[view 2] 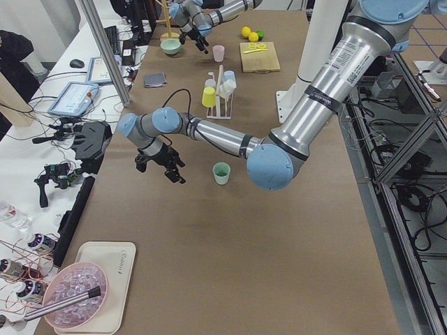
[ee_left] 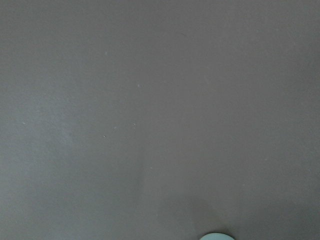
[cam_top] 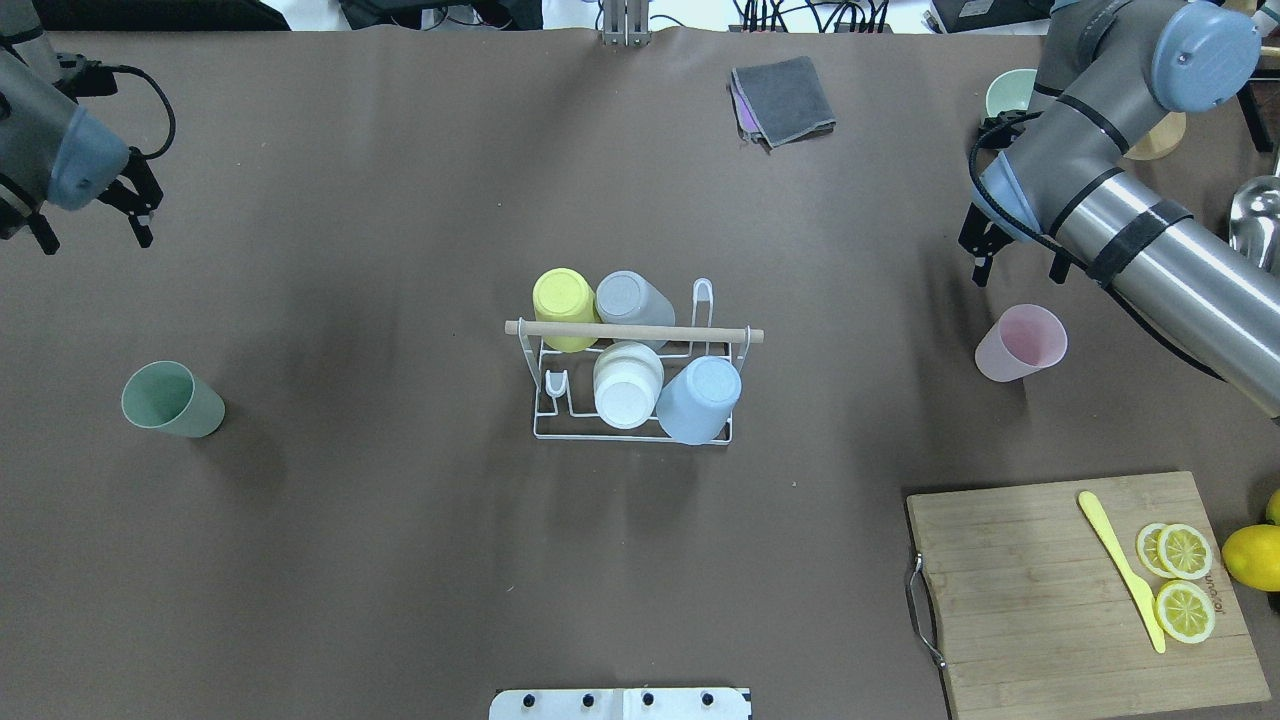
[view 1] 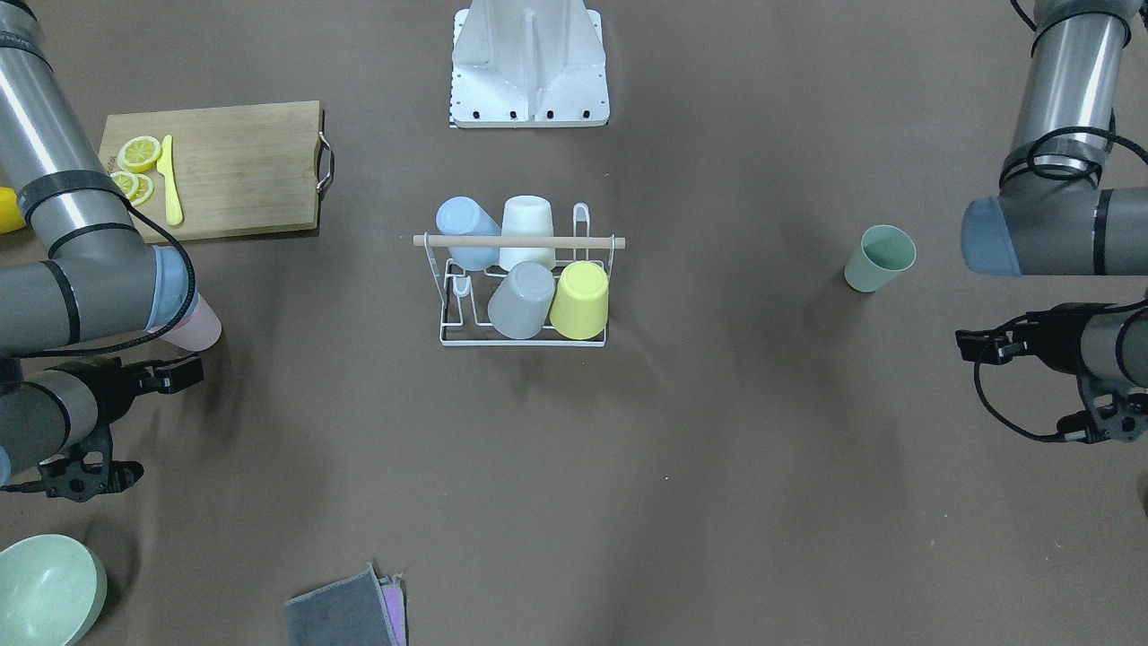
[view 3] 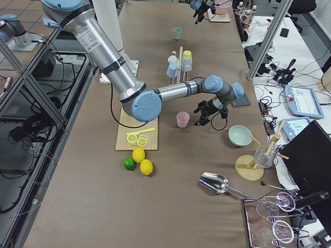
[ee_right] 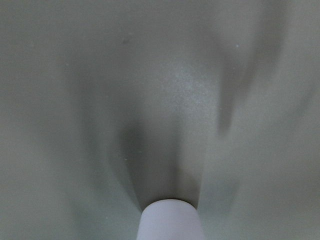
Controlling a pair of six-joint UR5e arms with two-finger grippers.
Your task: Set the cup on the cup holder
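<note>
The white wire cup holder (cam_top: 545, 420) with a wooden rod handle stands mid-table and also shows in the front view (view 1: 446, 336). It carries a yellow, a grey, a white and a blue cup, all upside down on its prongs. A green cup (cam_top: 172, 400) stands upright at the left, below my left gripper (cam_top: 92, 238), which is open and empty above the table. A pink cup (cam_top: 1020, 343) stands upright at the right, just below my right gripper (cam_top: 1020, 272), also open and empty. The wrist views show only the green cup's rim (ee_left: 215, 236) and the pink cup (ee_right: 170, 220).
A wooden cutting board (cam_top: 1040, 590) with lemon slices and a yellow knife (cam_top: 1120, 570) lies near right. A whole lemon (cam_top: 1252, 556) sits beside it. A folded grey cloth (cam_top: 785, 98) and a green bowl (cam_top: 1008, 92) are at the far edge.
</note>
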